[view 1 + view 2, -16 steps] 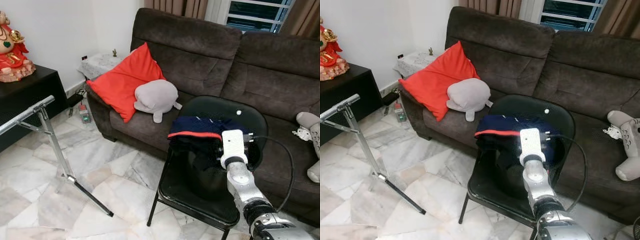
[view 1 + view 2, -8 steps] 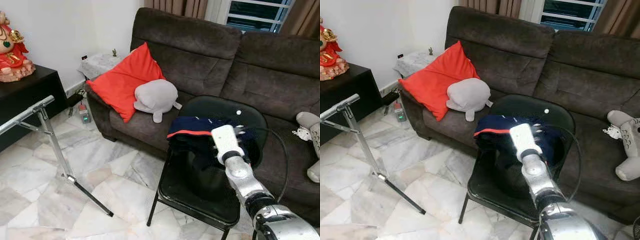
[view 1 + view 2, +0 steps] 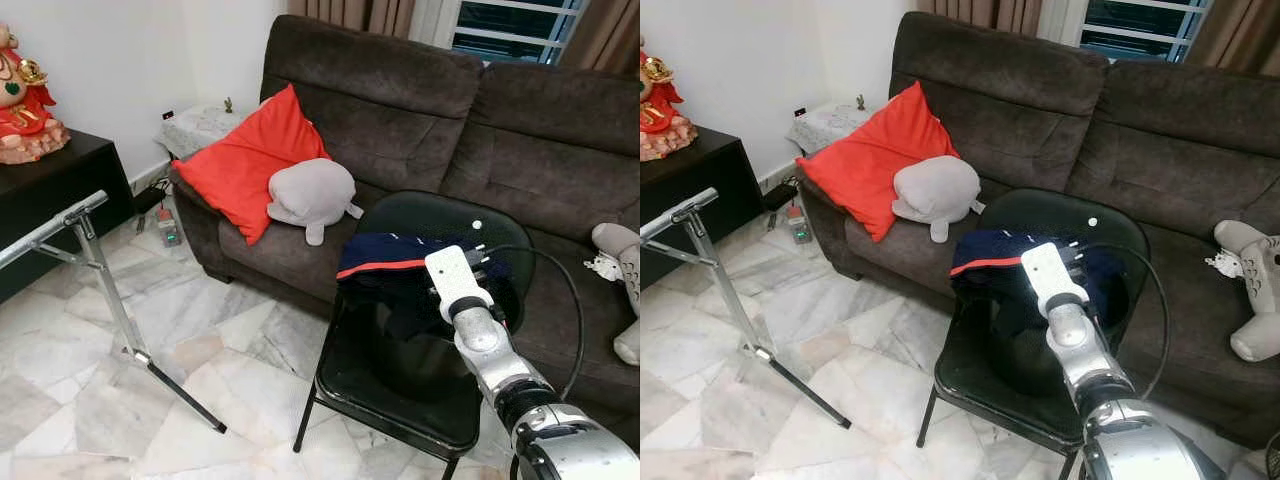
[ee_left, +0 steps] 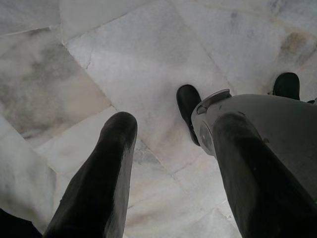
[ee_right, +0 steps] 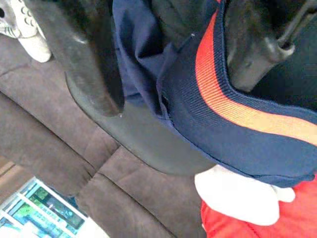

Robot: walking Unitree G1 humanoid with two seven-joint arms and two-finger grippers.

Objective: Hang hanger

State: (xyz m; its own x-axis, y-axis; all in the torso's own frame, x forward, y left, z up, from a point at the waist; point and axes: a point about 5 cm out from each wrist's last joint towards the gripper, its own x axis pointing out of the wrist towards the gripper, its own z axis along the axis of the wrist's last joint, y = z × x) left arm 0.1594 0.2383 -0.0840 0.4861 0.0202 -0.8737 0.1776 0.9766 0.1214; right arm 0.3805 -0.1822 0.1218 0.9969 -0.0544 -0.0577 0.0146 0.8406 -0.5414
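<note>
Marble floor (image 3: 180, 330), brown sofa (image 3: 420, 130) behind black chair (image 3: 400, 400), navy shirt with orange stripe (image 3: 400, 258) draped over its backrest, right gripper (image 5: 168, 59) fingers spread apart around shirt collar, left gripper (image 4: 168, 163) open over floor

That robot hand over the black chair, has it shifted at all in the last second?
Yes. The right gripper has swung slightly toward the robot's left, its white wrist box now tilted, judged against the black chair, staying at the navy garment.

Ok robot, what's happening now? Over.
Right pincer open around the navy garment on the black chair. Left pincer open, idle above floor. Drying rack off left.
</note>
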